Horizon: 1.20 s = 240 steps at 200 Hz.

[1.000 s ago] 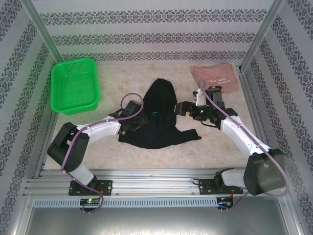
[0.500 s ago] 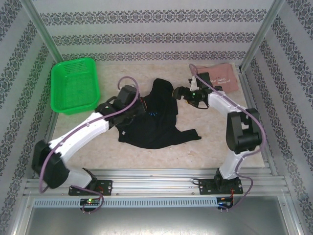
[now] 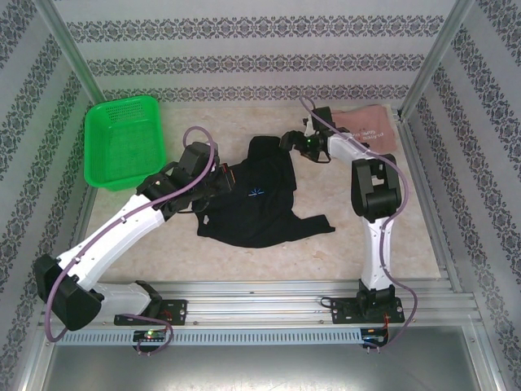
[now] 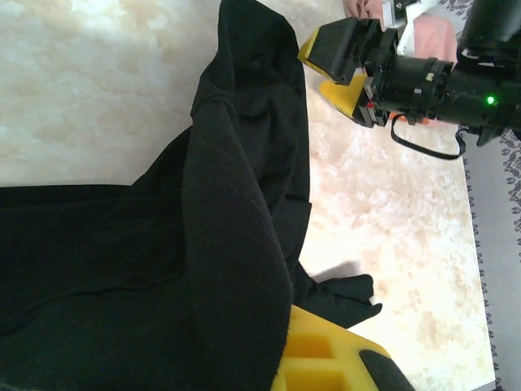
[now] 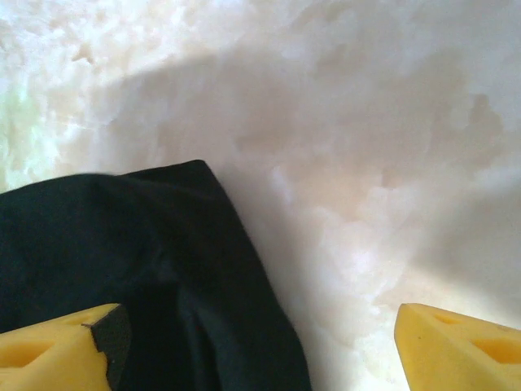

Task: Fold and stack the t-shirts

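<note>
My left claw (image 3: 229, 178) is clamped shut on the black tee (image 3: 260, 208) at its 9 o'clock edge, and cloth drapes over one finger (image 4: 326, 362). My right claw (image 3: 286, 138) gapes wide, holding nothing, over the tee's 12 o'clock corner. The black tee lies mid-table; the pink tee (image 3: 370, 126) sits at 1 o'clock, apart.

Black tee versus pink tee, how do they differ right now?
The black tee lies crumpled mid-table; the pink tee lies flatter in the far right corner. The black tee looks larger than the pink tee. The pink tee carries white text; the black tee shows none. Both lie on the table, unstacked.
</note>
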Available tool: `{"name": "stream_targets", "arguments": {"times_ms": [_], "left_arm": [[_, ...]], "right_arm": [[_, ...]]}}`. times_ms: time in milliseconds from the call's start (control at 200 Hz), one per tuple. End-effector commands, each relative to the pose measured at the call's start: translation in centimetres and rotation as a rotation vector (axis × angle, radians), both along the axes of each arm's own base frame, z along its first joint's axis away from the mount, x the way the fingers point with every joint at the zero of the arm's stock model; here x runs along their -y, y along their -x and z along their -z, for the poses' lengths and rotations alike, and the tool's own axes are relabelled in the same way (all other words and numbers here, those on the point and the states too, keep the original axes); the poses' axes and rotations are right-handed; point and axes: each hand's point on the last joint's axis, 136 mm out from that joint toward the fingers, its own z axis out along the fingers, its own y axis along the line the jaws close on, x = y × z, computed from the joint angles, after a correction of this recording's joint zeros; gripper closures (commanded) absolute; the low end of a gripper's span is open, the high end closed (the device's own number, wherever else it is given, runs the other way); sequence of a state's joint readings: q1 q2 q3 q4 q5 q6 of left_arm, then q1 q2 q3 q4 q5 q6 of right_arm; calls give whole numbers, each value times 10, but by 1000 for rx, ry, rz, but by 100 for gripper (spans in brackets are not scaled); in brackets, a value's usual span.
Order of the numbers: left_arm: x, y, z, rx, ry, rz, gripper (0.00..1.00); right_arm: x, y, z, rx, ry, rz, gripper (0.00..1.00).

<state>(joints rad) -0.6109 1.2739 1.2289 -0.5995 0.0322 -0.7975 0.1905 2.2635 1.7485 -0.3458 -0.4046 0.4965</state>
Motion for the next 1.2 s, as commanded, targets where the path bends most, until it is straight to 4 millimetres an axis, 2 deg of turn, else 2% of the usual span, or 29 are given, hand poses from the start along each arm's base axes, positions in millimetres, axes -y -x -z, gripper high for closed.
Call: {"name": "stream_targets", "arguments": {"times_ms": [0,115,195,230,305,370,445,510,600,615,629,634,704,779,884,979,1054,1119,1194], "left_arm": [[-5,0,1,-11,-29,19,100],[-10,0,4,-19,-32,10,100],[-15,1,5,-22,-26,1,100],[-17,1,5,-21,-22,-6,100],[-25,1,3,-14,-19,-22,100],[-31,-1,-3,0,-17,-31,100],[-39,-9,-19,39,-5,-43,100],[-45,-21,-41,95,33,-53,100],[-54,-41,-81,191,90,-67,100],[-54,-45,-91,213,103,-65,100],[-55,-49,-99,232,112,-63,100],[-56,-50,-102,238,115,-63,100],[-58,-66,-143,329,143,-46,100],[-56,-78,-200,461,160,-3,100],[-57,-84,-270,619,151,46,100],[-65,-82,-315,717,133,54,100],[-72,-77,-338,774,116,50,100],[-81,-74,-345,800,98,37,100],[-89,-73,-340,789,80,19,100]], "right_arm": [[-14,-3,6,-11,26,-35,17],[-28,-3,11,-9,18,-57,20],[-34,-1,19,-29,27,-65,29],[-35,0,24,-40,31,-68,38],[-27,-2,29,-60,50,-27,69],[-19,-9,16,-34,14,16,88],[-6,-24,-30,95,16,61,98],[4,-35,-90,250,14,72,100],[23,-44,-179,425,-4,92,100],[26,-44,-188,442,-8,95,100],[31,-45,-209,482,-17,101,100],[31,-45,-209,482,-17,101,100],[49,-45,-276,606,-43,127,100],[62,-37,-345,742,-81,139,100],[76,-18,-423,922,-91,130,100],[87,0,-469,1046,-69,127,100],[95,13,-490,1117,-30,123,100],[104,21,-499,1148,-3,124,100],[112,29,-496,1149,-6,116,100]]}}
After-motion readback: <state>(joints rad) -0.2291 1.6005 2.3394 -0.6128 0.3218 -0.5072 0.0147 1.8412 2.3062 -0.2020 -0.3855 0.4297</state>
